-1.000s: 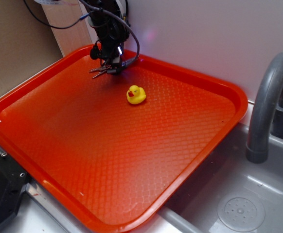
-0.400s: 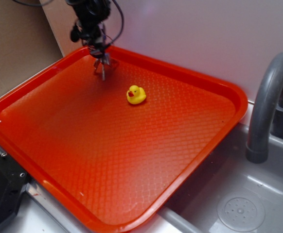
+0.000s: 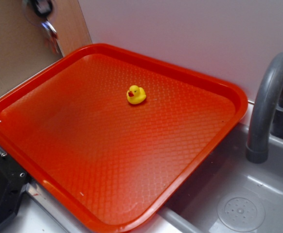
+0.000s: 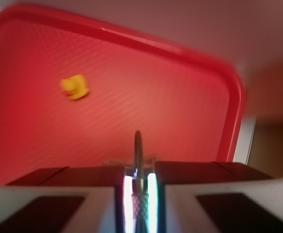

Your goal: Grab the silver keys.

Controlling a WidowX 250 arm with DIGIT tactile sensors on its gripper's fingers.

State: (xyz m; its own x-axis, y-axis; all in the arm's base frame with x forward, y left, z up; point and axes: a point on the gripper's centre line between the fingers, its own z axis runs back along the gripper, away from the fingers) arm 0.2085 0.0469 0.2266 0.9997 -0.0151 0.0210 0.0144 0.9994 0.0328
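Wrist | hand (image 4: 139,194) clamped tight | silver keys (image 4: 138,150) held above tray (image 4: 190,111)

Silver keys (image 3: 50,35) on a round ring, dangling in mid-air above the red tray's (image 3: 219,82) far corner, blurred

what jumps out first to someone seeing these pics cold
The big red tray fills most of the exterior view, with a lone yellow rubber duck sitting toward its back. In the wrist view, the claw is shut on the silver keys, held high above the tray. A grey faucet curves over the sink at the right.
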